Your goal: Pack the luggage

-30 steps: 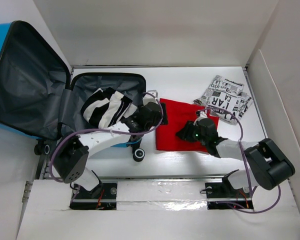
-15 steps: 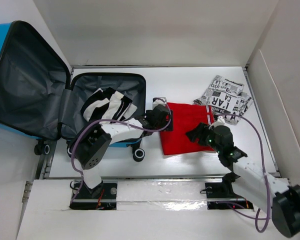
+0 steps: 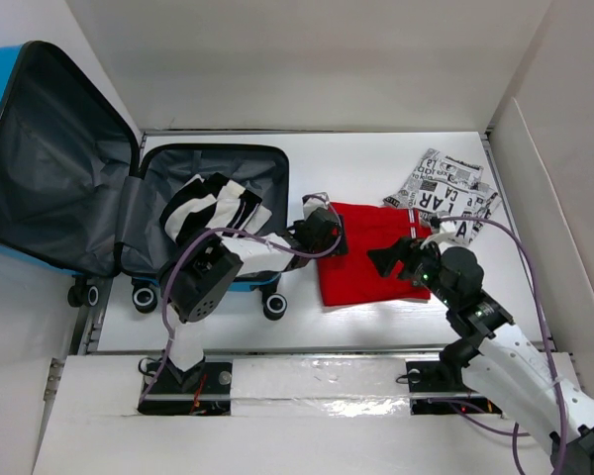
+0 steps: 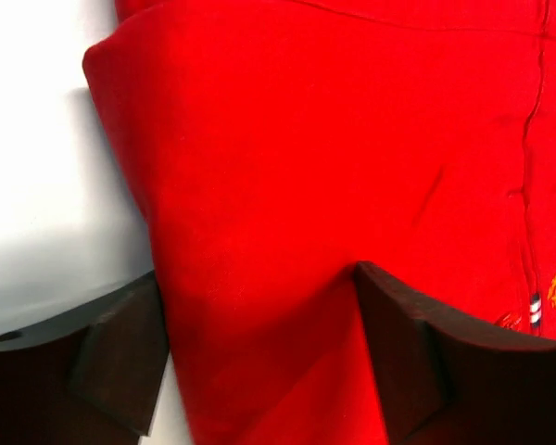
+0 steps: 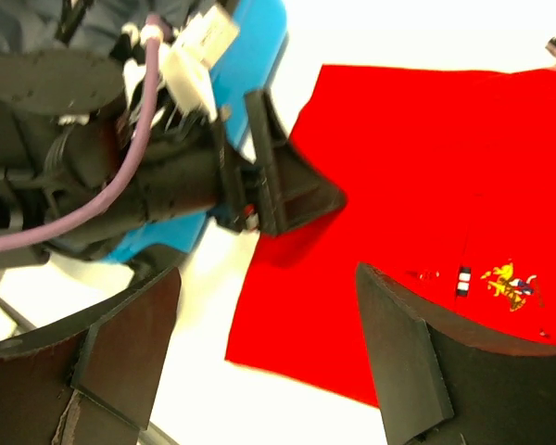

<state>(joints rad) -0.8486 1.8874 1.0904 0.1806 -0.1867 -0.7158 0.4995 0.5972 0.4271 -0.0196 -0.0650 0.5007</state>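
Right arm's forearm now stretches back toward the near right corner, and the left arm's elbow has swung slightly right; the red cloth has shifted slightly right and toward the near side. The left fingers are spread apart at the cloth's left edge, with a fold of red fabric between them and not pinched. The right fingers are also spread wide, above the cloth's right part. The luggage lies open at the left of the table, its lid leaning on the left wall, with a striped garment in its lower half. A newsprint garment lies at the far right.
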